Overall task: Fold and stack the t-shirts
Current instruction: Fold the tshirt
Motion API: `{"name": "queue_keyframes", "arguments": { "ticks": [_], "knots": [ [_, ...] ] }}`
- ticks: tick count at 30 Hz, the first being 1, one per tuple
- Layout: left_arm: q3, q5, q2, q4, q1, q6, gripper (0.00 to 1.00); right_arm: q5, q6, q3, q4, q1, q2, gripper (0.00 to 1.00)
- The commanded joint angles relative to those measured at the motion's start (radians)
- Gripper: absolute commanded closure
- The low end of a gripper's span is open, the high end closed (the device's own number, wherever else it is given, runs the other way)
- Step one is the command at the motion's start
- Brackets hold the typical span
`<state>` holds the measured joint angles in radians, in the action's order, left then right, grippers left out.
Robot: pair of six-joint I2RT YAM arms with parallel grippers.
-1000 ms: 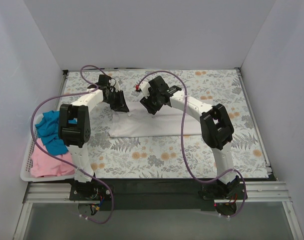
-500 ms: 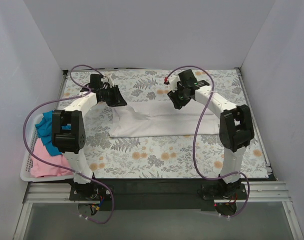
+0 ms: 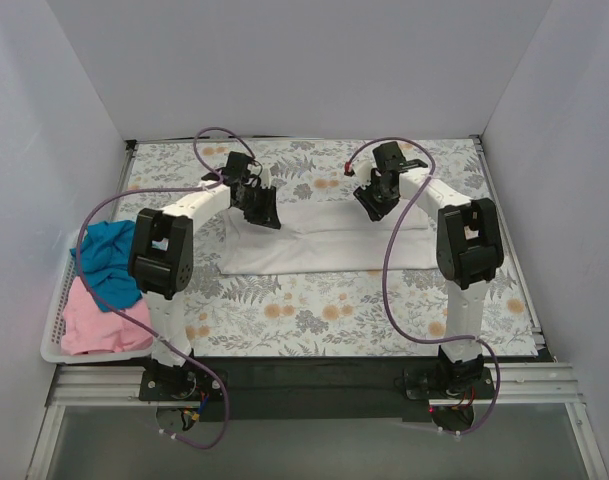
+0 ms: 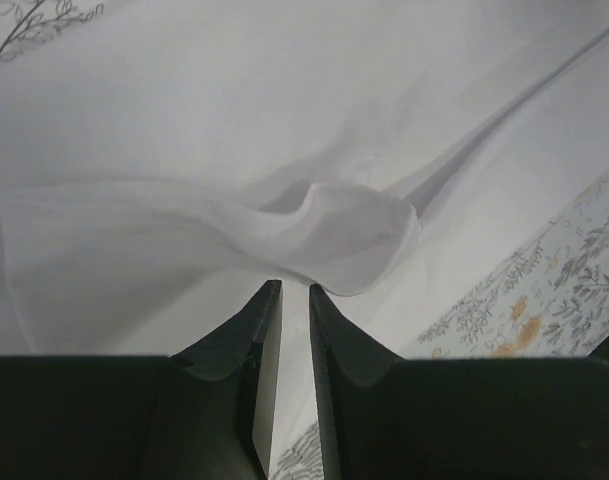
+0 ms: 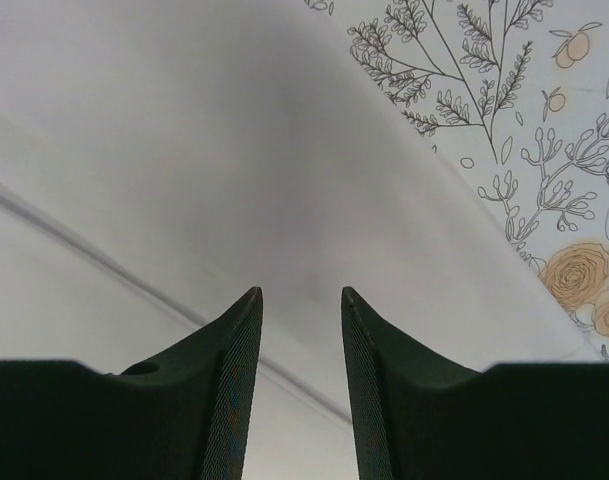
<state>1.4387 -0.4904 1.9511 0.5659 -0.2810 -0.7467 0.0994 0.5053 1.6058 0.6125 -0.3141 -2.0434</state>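
Note:
A white t-shirt (image 3: 324, 245) lies as a wide folded band across the middle of the floral table cover (image 3: 314, 310). My left gripper (image 3: 267, 212) is at the shirt's back left part. In the left wrist view its jaws stand almost together (image 4: 294, 288), holding nothing, with a raised fold of white cloth (image 4: 314, 215) at their tips. My right gripper (image 3: 372, 207) hovers over the shirt's back edge. Its jaws (image 5: 301, 292) are open above smooth white cloth (image 5: 184, 150), with nothing between them. A teal-blue t-shirt (image 3: 104, 262) and a pink t-shirt (image 3: 99, 322) lie crumpled in the basket.
The white slotted basket (image 3: 54, 352) sits at the table's left edge beside the left arm. Purple cables loop above both arms. White walls close in the table on three sides. Bare floral cover (image 5: 504, 150) shows just right of the right gripper.
The left gripper moved right along the shirt. The right gripper swung right along the back edge and its jaws narrowed. The white shirt now reaches farther right.

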Motion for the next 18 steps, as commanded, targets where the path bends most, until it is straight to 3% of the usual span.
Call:
{"name": "queue_keyframes", "arguments": {
  "ticks": [1,9,10,15,18],
  "knots": [
    [0.126,0.039,0.072,0.009,-0.011,0.023,0.83,-0.027,0.038,0.052,0.012,0.017,-0.04,0.57],
    [0.37,0.065,0.281,0.074,-0.02,0.035,0.82,-0.089,0.075,0.017,0.012,0.033,-0.092,0.57],
    [0.461,0.067,0.313,0.116,-0.014,0.052,0.82,-0.095,0.094,-0.019,0.012,0.033,-0.087,0.57],
    [0.486,0.09,0.246,0.161,0.014,0.087,0.81,-0.095,0.111,-0.073,0.015,0.033,-0.066,0.59],
    [0.392,0.114,0.114,0.173,0.013,0.132,0.79,-0.049,0.113,-0.131,0.052,0.029,-0.028,0.59]
  ]
}}
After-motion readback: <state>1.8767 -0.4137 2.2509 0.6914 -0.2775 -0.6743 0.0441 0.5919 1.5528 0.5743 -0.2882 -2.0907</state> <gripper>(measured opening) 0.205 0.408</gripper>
